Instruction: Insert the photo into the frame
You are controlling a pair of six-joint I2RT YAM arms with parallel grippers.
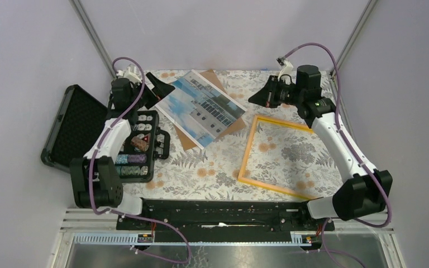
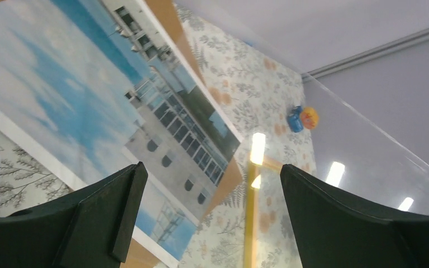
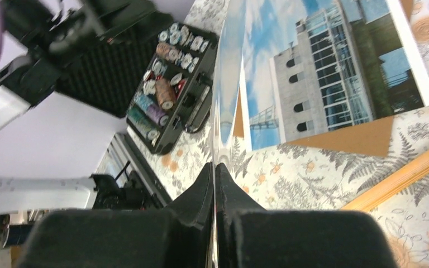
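Observation:
The photo of blue sky and a white building lies face up at the back of the table, on a brown backing sheet. To its right the yellow-orange frame lies flat. My left gripper hangs open over the photo's left corner, with nothing between its fingers. My right gripper hovers behind the frame's far corner. It is shut on a thin clear pane, seen edge-on in the right wrist view and raised off the table. The same pane shows in the left wrist view, reflecting lights.
An open black case of thread spools stands at the left, its lid folded out over the table's edge. A small blue and orange object sits at the far edge of the flowered tablecloth. Grey walls close in the sides.

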